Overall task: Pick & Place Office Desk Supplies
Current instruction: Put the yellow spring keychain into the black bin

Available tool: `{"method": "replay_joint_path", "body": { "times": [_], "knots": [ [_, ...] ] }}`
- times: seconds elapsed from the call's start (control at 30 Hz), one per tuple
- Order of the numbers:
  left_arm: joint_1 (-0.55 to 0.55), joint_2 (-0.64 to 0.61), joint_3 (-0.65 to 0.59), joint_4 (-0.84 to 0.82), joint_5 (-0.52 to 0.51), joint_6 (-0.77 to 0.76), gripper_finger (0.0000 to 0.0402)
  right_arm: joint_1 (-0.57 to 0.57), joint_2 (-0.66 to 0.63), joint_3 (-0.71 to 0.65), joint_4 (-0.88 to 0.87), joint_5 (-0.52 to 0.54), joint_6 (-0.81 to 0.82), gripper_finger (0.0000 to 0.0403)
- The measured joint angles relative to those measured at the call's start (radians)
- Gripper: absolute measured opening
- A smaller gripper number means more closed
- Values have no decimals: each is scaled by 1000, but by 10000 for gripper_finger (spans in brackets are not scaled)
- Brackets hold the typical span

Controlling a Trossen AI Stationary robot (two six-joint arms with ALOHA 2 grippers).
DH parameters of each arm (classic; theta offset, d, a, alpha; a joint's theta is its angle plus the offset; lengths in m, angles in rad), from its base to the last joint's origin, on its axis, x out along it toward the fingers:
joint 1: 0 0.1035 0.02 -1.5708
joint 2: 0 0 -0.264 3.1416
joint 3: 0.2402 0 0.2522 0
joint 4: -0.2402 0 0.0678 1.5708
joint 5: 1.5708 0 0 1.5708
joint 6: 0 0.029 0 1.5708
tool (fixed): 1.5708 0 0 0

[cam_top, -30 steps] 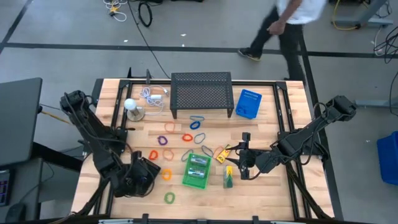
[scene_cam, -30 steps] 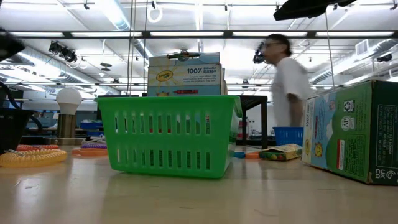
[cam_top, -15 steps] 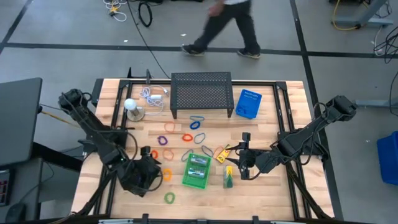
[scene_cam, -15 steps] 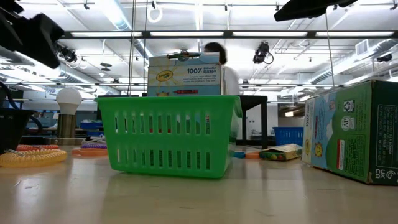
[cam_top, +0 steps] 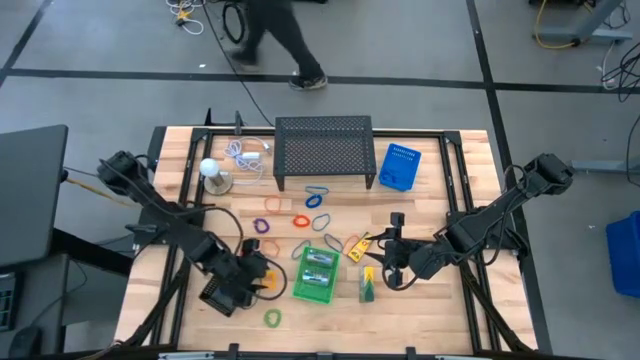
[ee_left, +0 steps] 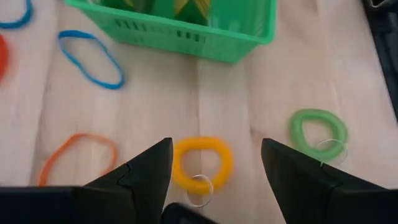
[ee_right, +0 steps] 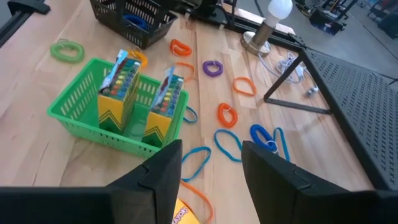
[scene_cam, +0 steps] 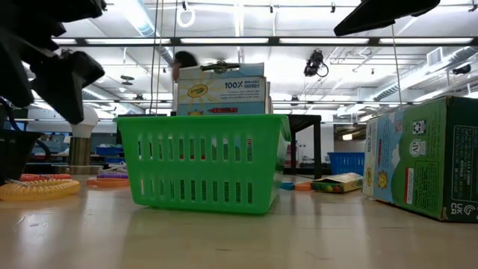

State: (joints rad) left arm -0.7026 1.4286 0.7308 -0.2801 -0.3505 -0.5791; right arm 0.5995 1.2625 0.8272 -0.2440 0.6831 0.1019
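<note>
A green basket [cam_top: 317, 275] holds two yellow crayon boxes [ee_right: 165, 102], both standing upright. More crayon boxes lie on the table to its right [cam_top: 368, 285] and beyond that [cam_top: 355, 245]. Coloured loops [cam_top: 290, 220] are scattered on the wood. My left gripper [cam_top: 256, 276] is open and slants down over a yellow loop [ee_left: 202, 163], which lies flat between its fingers, untouched. A green loop [ee_left: 318, 129] lies beside it. My right gripper [cam_top: 386, 264] hovers open to the right of the basket, above a crayon box [ee_right: 180, 214].
A black mesh rack [cam_top: 323, 150], a blue basket [cam_top: 400, 167], a white ball on a stand [cam_top: 210, 172] and a white cable [cam_top: 248, 155] line the far side. Blue [ee_left: 90, 50] and orange [ee_left: 74, 158] loops lie near my left gripper. A person [cam_top: 275, 40] walks beyond the table.
My left gripper has swung toward the table's right, toward the green basket, and now stands over the yellow loop. The person behind the table has walked from right to left.
</note>
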Motion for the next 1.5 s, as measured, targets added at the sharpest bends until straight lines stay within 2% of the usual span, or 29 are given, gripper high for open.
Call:
{"method": "replay_joint_path", "body": {
  "times": [0.17, 0.3, 0.47, 0.67, 1.0, 1.2, 1.5],
  "knots": [
    [17, 81, 30, 2, 69, -19, 254, 0, 0, 0, -19, 1, 6, 176],
    [18, 156, 86, -13, 85, 2, 254, 0, 0, 0, -24, 2, 6, 176],
    [17, 234, 162, -137, 116, -15, 254, 0, 0, 0, -34, 4, 7, 176],
    [21, 319, 214, -173, 125, -24, 254, 0, 0, 0, -45, 3, 10, 176],
    [22, 369, 239, -221, 145, -46, 250, 0, 0, 0, -61, 3, 10, 176],
    [22, 369, 238, -225, 141, -60, 206, 0, 0, 0, -61, 3, 9, 176],
    [22, 371, 237, -221, 142, -72, 92, 0, 0, 0, -61, 3, 9, 176]
  ]
}}
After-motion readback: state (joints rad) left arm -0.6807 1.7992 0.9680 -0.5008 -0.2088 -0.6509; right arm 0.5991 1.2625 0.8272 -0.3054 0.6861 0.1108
